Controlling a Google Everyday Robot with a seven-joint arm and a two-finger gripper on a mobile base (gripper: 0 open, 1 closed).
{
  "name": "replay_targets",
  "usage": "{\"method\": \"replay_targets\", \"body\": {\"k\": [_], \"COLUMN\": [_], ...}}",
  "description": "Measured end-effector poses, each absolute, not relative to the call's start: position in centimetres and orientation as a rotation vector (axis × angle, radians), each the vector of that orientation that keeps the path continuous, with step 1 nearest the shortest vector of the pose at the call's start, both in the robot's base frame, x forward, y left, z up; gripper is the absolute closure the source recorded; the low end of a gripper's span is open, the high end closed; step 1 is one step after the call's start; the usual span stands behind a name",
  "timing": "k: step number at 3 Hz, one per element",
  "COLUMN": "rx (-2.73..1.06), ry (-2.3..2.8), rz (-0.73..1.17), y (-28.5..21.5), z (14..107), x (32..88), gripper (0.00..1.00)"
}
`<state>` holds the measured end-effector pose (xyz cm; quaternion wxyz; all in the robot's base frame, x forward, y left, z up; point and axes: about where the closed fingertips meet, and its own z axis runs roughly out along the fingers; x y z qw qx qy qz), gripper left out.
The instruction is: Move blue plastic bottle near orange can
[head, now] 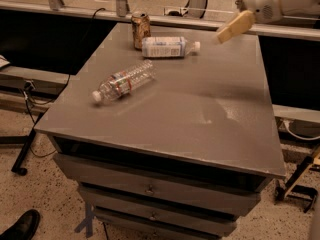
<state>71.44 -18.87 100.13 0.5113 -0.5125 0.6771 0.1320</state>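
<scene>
The blue plastic bottle (166,47) lies on its side at the far end of the grey table (200,109), with its white cap pointing right. Its base end sits right next to the orange can (140,29), which stands upright just behind and left of it. My gripper (235,26) is in the air at the upper right, above the table's far right part. It is well clear of the bottle and holds nothing.
A slimmer ribbed clear bottle (122,81) with a red-and-blue band lies on its side at the table's left. A rail and dark panels run behind the table. Drawers sit below the front edge. A black shoe (22,226) is on the floor at the lower left.
</scene>
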Motion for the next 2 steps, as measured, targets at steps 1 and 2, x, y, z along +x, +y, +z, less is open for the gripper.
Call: {"method": "replay_targets", "body": {"k": [1,2], "rx": [-1.168,-1.168], "ry": [1.624,1.624], "rz": [0.333,0.333], "y": [-22.24,-22.23], "z": [100.91,100.9], "x": [69.6,69.61], "gripper": [0.0,0.0]}}
